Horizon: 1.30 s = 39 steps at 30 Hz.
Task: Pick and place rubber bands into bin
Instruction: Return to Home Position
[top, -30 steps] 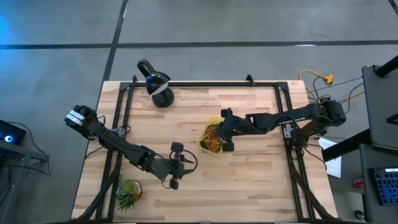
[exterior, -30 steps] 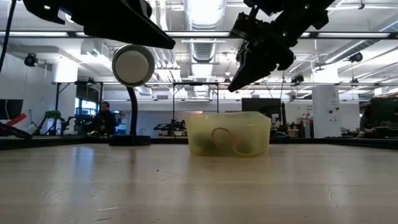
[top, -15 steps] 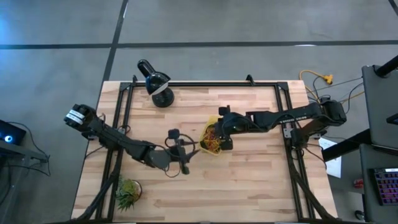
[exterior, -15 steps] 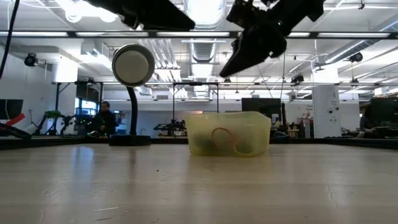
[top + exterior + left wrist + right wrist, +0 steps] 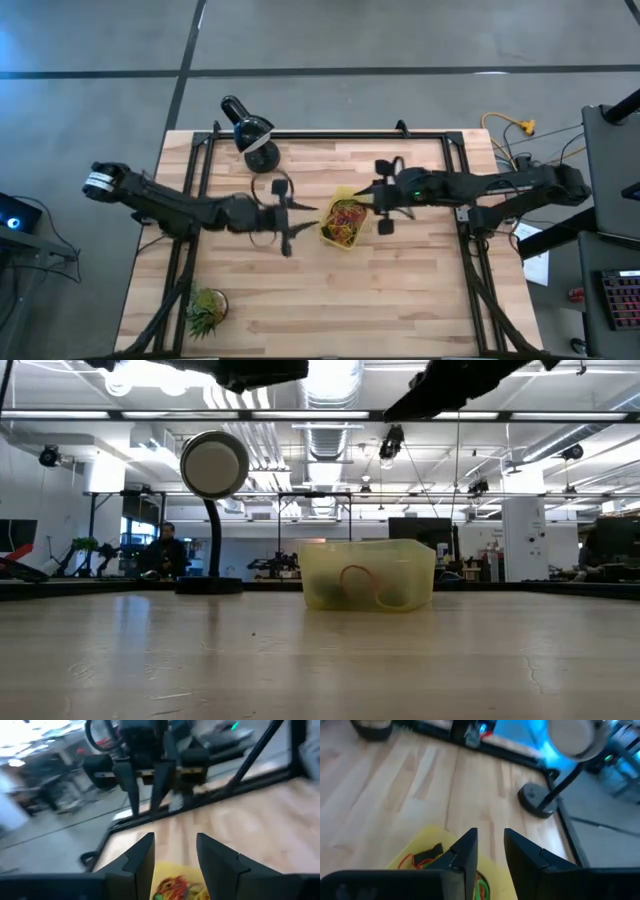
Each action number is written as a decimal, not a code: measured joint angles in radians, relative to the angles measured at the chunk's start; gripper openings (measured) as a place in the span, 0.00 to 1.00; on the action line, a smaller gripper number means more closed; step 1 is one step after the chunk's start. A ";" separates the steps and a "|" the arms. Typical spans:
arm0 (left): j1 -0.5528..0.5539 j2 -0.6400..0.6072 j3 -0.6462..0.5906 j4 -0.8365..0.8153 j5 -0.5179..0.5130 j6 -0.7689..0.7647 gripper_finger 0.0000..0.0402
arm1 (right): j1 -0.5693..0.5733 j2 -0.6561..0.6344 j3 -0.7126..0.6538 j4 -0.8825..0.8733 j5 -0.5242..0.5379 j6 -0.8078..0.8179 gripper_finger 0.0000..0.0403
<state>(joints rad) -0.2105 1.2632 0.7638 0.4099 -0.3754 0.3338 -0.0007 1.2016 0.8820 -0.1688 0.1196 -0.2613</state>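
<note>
The left gripper hangs spread beside the bin, a shallow, translucent yellow plastic tub mid-table, heaped with thin, tangled red, orange and green rubber bands. The right gripper, fingers parted, flanks it.

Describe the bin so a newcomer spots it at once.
On the pale wooden table, look near the middle. The small yellow rectangular plastic bin sits there, holding tangled red, green and orange rubber bands; unlike the black domed lamp and spiky green plant, it alone is yellow.
</note>
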 joint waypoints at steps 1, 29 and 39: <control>0.031 -0.016 -0.007 0.005 0.059 -0.015 0.32 | -0.003 -0.032 -0.024 0.024 0.000 0.003 0.22; 0.169 -0.687 -0.541 0.052 0.223 -0.066 0.32 | -0.025 -0.849 -0.629 0.234 -0.056 0.145 0.18; 0.145 -0.812 -0.683 0.050 0.302 -0.058 0.32 | -0.025 -0.876 -0.718 0.261 -0.061 0.158 0.18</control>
<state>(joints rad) -0.0657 0.4517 0.0804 0.4601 -0.0736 0.2756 -0.0257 0.3256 0.1643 0.0920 0.0589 -0.1034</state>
